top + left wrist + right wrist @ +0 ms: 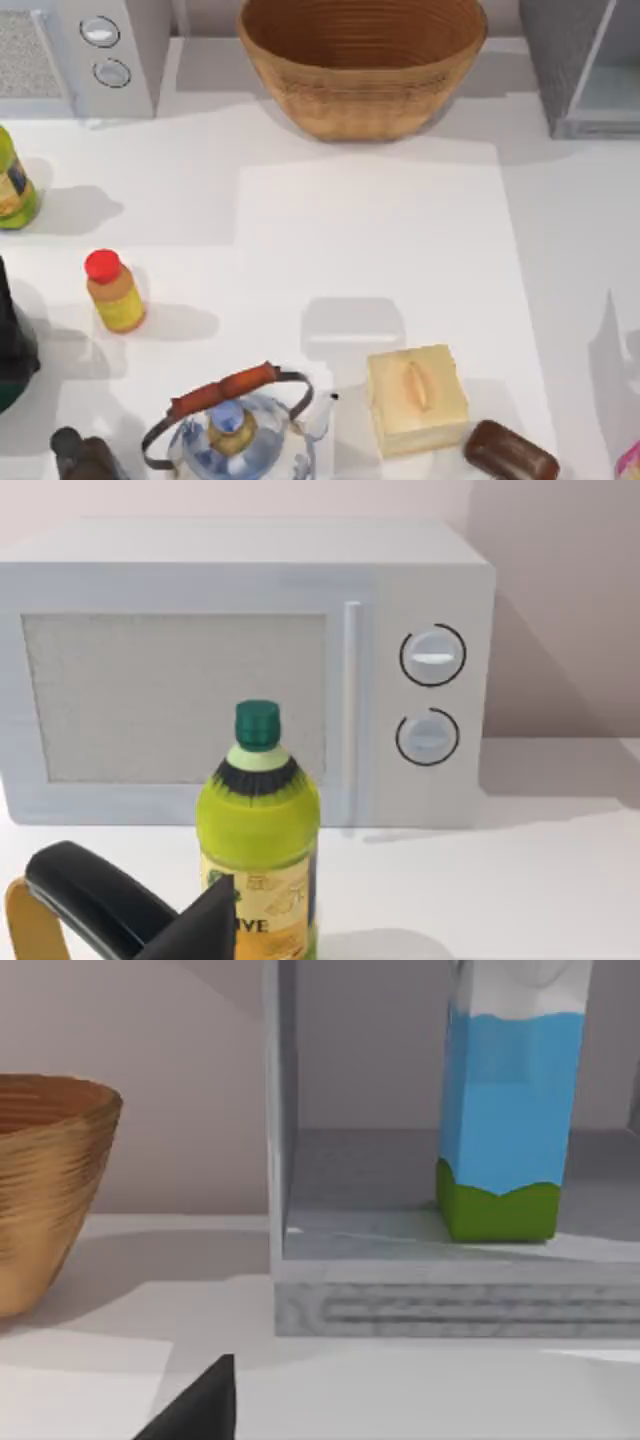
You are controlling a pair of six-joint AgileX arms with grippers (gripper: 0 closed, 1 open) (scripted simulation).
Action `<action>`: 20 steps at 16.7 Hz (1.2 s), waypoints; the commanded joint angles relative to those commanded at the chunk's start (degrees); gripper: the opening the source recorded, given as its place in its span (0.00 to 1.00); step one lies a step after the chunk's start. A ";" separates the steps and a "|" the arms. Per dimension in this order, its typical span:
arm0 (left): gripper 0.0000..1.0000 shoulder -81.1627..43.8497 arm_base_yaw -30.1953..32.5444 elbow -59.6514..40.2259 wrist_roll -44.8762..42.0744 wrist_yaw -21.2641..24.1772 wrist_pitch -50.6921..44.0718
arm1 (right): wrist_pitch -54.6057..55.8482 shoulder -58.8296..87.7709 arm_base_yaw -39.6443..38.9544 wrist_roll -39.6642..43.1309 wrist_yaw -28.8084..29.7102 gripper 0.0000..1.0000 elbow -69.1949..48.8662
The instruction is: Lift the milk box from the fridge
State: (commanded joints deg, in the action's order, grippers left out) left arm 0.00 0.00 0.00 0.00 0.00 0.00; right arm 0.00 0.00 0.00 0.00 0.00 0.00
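**One carton, upright in the open fridge**

One milk box (505, 1110) stands upright on the fridge (440, 1290) floor, toward its front edge, so its blue sides are free for a side-on grasp. In the top view the fridge (585, 70) sits at the table's far right corner, beside the woven basket (362, 60). Our right wrist camera looks level into the cabinet, which we judge suits a straight reach; how far our right gripper is open, and whether it holds anything, we cannot tell. Our left arm faces the microwave (250, 670) and the green bottle (258, 830), apparently idle; its grip we cannot tell either.
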 joint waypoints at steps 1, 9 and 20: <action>1.00 0.00 0.00 0.00 0.00 0.00 0.00 | 0.00 0.00 0.00 0.00 0.00 1.00 0.00; 1.00 0.00 0.00 0.00 0.00 0.00 0.00 | 16.41 16.99 6.00 -0.40 -5.66 1.00 -2.12; 1.00 0.00 0.00 0.00 0.00 0.00 0.00 | 70.77 78.57 23.34 -0.97 -22.37 1.00 -8.09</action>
State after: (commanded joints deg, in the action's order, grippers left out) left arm 0.00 0.00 0.00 0.00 0.00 0.00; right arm 70.77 78.57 23.34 -0.97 -22.37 -8.09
